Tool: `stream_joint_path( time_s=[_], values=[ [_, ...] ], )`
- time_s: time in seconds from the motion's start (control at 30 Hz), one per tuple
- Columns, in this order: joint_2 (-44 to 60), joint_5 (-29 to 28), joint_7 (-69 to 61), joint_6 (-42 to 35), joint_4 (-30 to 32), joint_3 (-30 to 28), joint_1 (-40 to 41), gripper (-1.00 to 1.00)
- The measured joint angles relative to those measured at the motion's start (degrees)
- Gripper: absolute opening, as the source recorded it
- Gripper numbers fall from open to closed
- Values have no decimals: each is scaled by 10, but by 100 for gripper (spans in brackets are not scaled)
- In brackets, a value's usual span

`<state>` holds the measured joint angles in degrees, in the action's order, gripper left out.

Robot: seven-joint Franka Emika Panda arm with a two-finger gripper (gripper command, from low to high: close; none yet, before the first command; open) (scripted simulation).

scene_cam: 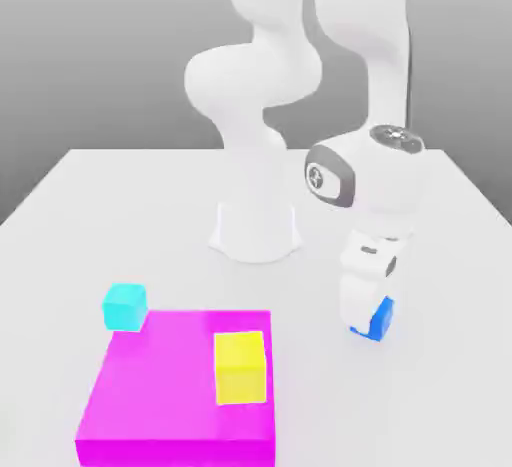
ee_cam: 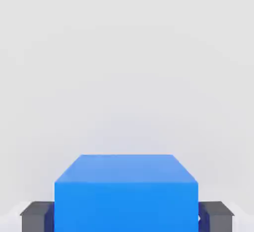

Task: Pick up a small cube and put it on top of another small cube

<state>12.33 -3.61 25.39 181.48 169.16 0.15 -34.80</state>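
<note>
Three small cubes are visible from the exterior view: a blue cube (scene_cam: 378,320) between the gripper's fingers, a cyan cube (scene_cam: 125,306) beside one magenta slab (scene_cam: 170,395), and a yellow cube (scene_cam: 240,367) on it. Hand view: both fingers (ee_cam: 37,216) clamp the blue cube's (ee_cam: 126,196) sides.

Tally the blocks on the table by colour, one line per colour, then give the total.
Blue cube, between the gripper fingers: 1
Cyan cube: 1
Yellow cube, on the magenta block: 1
Magenta block, large and flat: 1
Total: 4
</note>
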Motion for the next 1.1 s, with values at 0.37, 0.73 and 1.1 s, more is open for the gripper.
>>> stream_joint_path(
  time_s=[0.37, 0.73, 1.1],
  values=[
    [-147, 45, -33, -121, 26, 29, 15, -100],
    [-212, 6, -221, -370, -161, -122, 147, -100],
    [-139, 30, -320, -351, -211, -178, 195, 100]
  ],
)
